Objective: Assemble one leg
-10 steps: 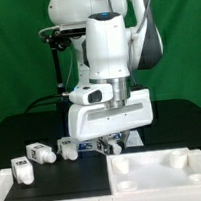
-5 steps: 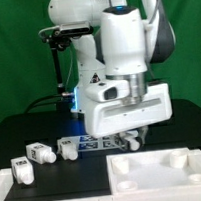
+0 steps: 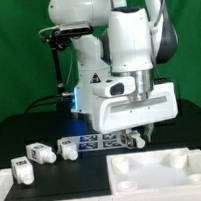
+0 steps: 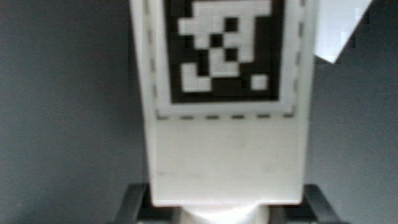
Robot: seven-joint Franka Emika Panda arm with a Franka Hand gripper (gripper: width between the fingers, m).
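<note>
My gripper [image 3: 136, 137] is shut on a leg [image 4: 222, 100], a white post with a black-and-white tag marker. In the wrist view the leg fills the middle, with dark fingers [image 4: 139, 206] on both its sides. In the exterior view the held leg [image 3: 135, 139] hangs just above the black table, mostly hidden by the hand, behind the large white panel [image 3: 161, 170]. Three other legs lie on the exterior view's left: one [image 3: 66, 146] near the marker board, one [image 3: 38, 153] beside it, and one [image 3: 22, 169] at the front.
The marker board [image 3: 101, 141] lies flat on the table beside the gripper. The large white panel with round sockets sits at the front right. A white ledge [image 3: 38, 191] runs along the front left. The robot's base [image 3: 83, 50] stands behind.
The arm has moved toward the exterior view's right with the leg in the gripper, from over the marker board to behind the white panel. The loose legs have not moved.
</note>
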